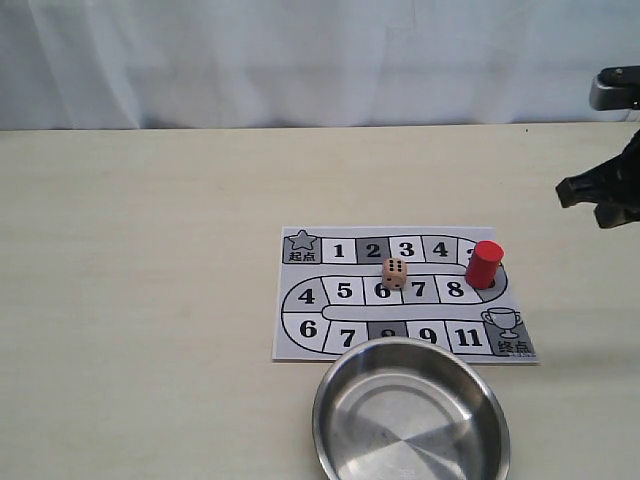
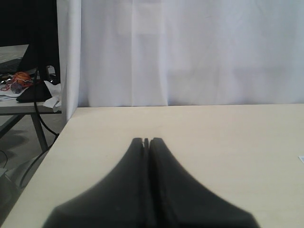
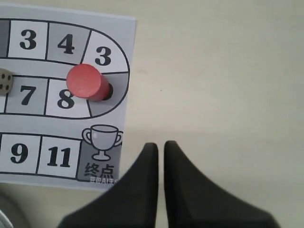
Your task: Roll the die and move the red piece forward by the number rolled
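Observation:
The red piece [image 1: 485,264] stands upright on the numbered paper board [image 1: 290,345], at the right-hand bend of the track between square 3 and square 8. The right wrist view shows the same red piece [image 3: 85,81] on the board [image 3: 126,28]. The die [image 1: 394,273] lies on the middle row near square 6, and only its edge [image 3: 4,81] enters the right wrist view. My right gripper [image 1: 578,196] [image 3: 160,145] hovers right of the board, empty, with only a thin slit between its fingers. My left gripper [image 2: 146,140] is shut over bare table and does not show in the exterior view.
A round metal bowl [image 1: 400,343] sits at the table's front edge, overlapping the board's near side. Its rim [image 3: 2,214] just shows in the right wrist view. A white curtain hangs behind the table. The table's left edge [image 2: 57,137] lies near my left gripper.

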You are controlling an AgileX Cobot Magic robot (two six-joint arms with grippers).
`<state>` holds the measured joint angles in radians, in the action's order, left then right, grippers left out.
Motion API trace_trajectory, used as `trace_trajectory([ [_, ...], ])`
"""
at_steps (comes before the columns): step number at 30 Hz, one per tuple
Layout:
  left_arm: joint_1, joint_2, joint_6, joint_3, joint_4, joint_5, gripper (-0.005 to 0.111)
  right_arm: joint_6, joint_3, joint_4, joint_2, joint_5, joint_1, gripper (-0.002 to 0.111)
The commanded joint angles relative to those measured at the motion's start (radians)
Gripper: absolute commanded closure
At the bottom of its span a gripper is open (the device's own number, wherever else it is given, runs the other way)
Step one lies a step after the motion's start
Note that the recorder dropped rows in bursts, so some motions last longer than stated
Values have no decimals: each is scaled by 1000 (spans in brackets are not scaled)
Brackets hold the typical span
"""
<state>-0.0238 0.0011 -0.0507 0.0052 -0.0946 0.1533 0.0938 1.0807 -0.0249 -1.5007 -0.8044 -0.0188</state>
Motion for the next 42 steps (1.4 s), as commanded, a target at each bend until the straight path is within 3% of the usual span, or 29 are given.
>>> trace_trajectory([
  [1, 0, -1, -2, -5, 2, -10, 107, -4, -44, -17, 139, -35, -6, 104],
  [7, 0, -1, -2, -5, 2, -10, 107, -4, -120, 18, 468, -36, -4, 104],
  [21, 0, -1, -2, -5, 0, -11, 107, -4, -120, 39, 1281, -51, -4, 104],
  [32, 0, -1, -2, -5, 0, -11, 107, -4, -120, 73, 1492, -149, -4, 104],
  [42, 0, -1, -2, -5, 1, -11, 107, -6, -139, 71, 1501, -175, -4, 104],
])
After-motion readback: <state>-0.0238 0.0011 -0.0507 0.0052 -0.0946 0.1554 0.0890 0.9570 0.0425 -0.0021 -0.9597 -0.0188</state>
